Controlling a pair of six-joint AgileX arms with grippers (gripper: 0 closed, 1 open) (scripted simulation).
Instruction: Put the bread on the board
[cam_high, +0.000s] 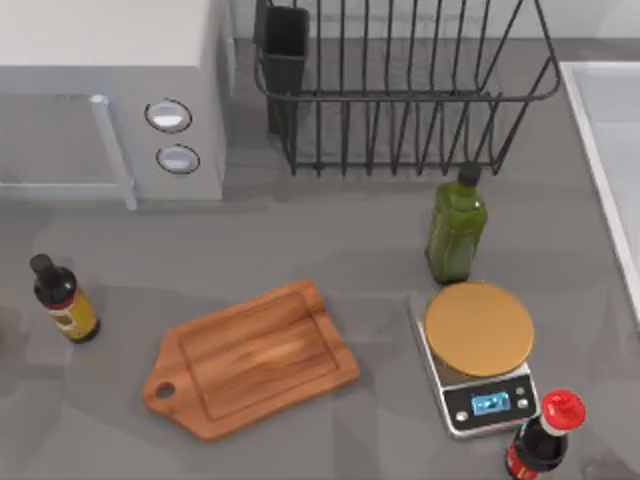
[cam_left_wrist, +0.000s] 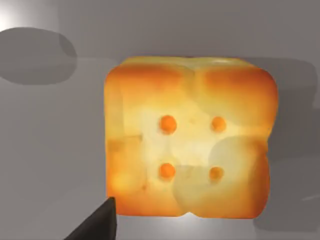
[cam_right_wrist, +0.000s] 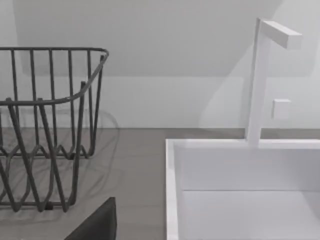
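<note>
The bread (cam_left_wrist: 190, 145), a chunky yellow-orange loaf with browner edges and a pale middle, lies on the grey table in the left wrist view. My left gripper (cam_left_wrist: 160, 236) hangs open right above it, and one dark finger (cam_left_wrist: 97, 226) shows by the loaf's corner without touching it. The board (cam_high: 252, 358), brown wood with a groove and a holed handle, lies bare at the table's front middle in the top view. My right gripper (cam_right_wrist: 160, 236) is open and holds nothing, facing the rack and the sink with one finger (cam_right_wrist: 97, 225) showing.
A scale (cam_high: 480, 350) with a round tan plate stands right of the board. A green bottle (cam_high: 457, 230) is behind it and a red-capped bottle (cam_high: 545, 435) in front. A dark sauce bottle (cam_high: 65, 300) stands left. At the back are a microwave (cam_high: 110, 100), a wire rack (cam_high: 400, 90) and a white sink (cam_right_wrist: 240, 190).
</note>
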